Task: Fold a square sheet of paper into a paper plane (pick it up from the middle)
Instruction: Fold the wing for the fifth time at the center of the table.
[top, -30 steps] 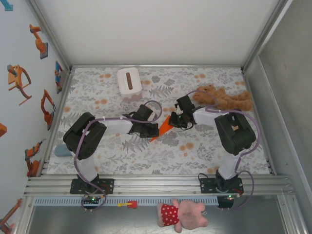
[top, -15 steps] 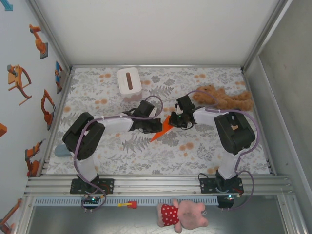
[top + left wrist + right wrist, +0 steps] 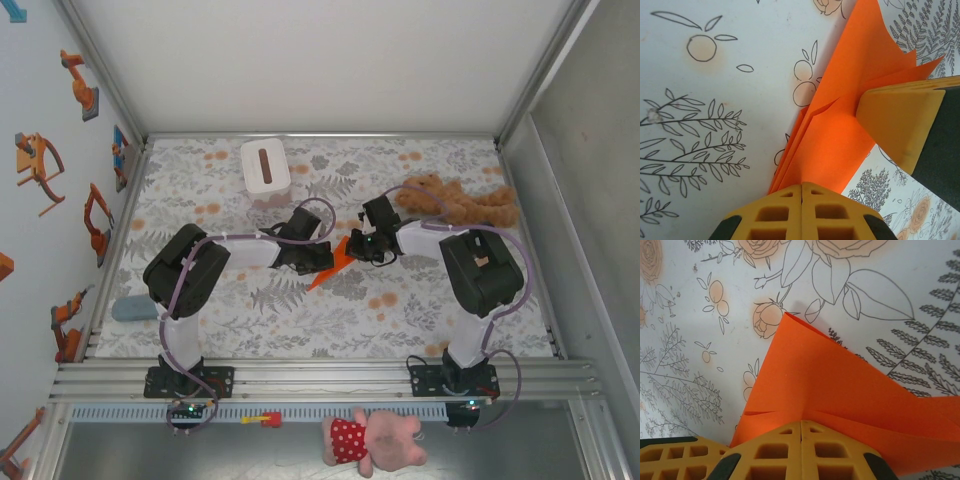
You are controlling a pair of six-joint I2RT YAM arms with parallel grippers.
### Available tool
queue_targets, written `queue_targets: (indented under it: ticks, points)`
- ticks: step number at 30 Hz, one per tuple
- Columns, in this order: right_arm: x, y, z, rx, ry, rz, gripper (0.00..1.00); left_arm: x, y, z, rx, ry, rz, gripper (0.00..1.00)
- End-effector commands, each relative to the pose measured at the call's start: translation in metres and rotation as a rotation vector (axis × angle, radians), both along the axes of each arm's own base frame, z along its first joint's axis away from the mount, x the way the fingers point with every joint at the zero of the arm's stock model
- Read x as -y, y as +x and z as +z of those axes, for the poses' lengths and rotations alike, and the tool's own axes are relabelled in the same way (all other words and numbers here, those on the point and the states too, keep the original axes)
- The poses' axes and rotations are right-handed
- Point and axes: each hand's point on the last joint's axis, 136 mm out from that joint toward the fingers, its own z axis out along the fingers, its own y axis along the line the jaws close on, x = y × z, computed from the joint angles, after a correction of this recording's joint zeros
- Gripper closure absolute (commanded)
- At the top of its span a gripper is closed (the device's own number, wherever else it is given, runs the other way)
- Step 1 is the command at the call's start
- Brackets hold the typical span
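The sheet of paper (image 3: 334, 263) is bright orange and folded into a narrow, layered pointed shape on the flowered table cover, mid-table. My left gripper (image 3: 322, 258) meets it from the left and my right gripper (image 3: 356, 246) from the right. In the left wrist view the folded layers (image 3: 840, 125) run under my left gripper (image 3: 801, 186), which is shut with its tips pressed on the paper; the right gripper's yellow finger (image 3: 900, 117) bears on the same sheet. In the right wrist view my right gripper (image 3: 801, 424) is shut with its tips on the creased paper (image 3: 840, 385).
A white tissue box (image 3: 265, 166) stands at the back left. A tan plush toy (image 3: 458, 200) lies at the back right, close behind the right arm. A grey-blue object (image 3: 130, 308) lies by the left wall. A pink plush (image 3: 375, 440) lies in front of the base rail.
My left arm has swung in, carrying its shut gripper right and slightly back onto the paper. The right gripper has stayed put on the paper's other end.
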Motion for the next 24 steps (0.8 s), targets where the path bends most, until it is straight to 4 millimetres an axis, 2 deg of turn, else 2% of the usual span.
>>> queue_targets:
  ticks: [1, 3, 5, 9, 16, 24]
  points:
    - [-0.007, 0.007, 0.035, 0.08, 0.07, 0.023, 0.99, -0.022, -0.011, -0.021, -0.057, 0.107, 0.03, 1.0]
    - [-0.01, 0.004, 0.042, 0.083, 0.103, 0.024, 0.99, -0.022, -0.013, -0.024, -0.063, 0.111, 0.025, 1.0]
    - [-0.016, -0.003, 0.04, 0.049, 0.142, 0.02, 1.0, -0.022, -0.013, -0.025, -0.07, 0.113, 0.026, 1.0]
    - [-0.02, -0.013, 0.029, 0.014, 0.159, 0.001, 1.0, -0.022, -0.013, -0.028, -0.079, 0.115, 0.027, 1.0]
    - [-0.015, -0.022, 0.003, -0.043, 0.118, -0.022, 1.0, -0.024, -0.015, -0.029, -0.086, 0.125, 0.027, 1.0]
    - [-0.005, -0.02, -0.017, -0.036, 0.065, -0.014, 1.0, -0.033, -0.02, -0.036, -0.109, 0.159, 0.037, 1.0]
